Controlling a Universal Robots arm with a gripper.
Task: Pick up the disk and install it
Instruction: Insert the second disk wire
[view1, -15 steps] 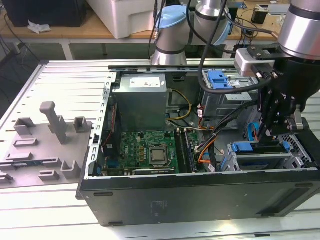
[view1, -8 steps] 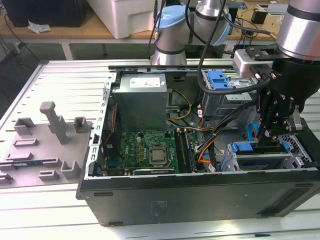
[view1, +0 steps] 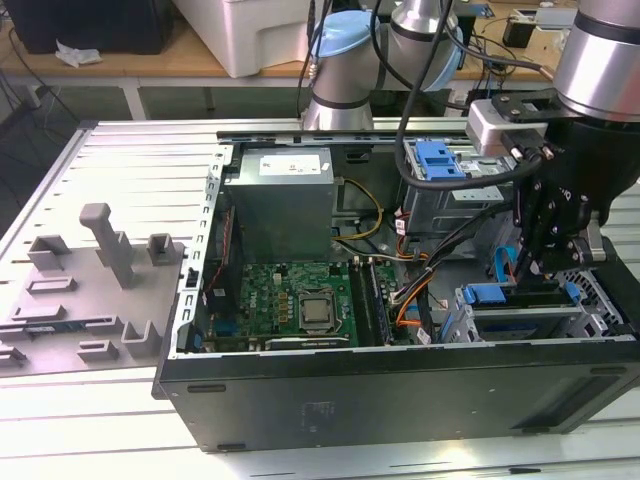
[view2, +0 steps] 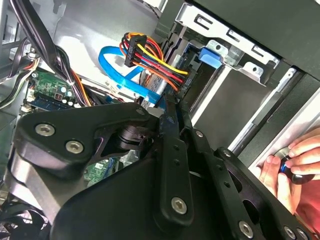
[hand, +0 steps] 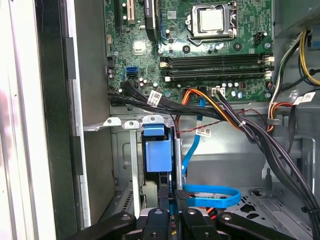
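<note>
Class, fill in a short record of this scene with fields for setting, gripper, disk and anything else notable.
Setting: open computer case on a slatted table
Gripper: gripper inside the case, at the exterior view's right
Disk: disk, blue front strip showing at the drive cage, just below the gripper
Other: a person's hand beside the case, in the second wrist view

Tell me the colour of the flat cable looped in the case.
Blue; the flat cable shows best in the first wrist view.
</note>
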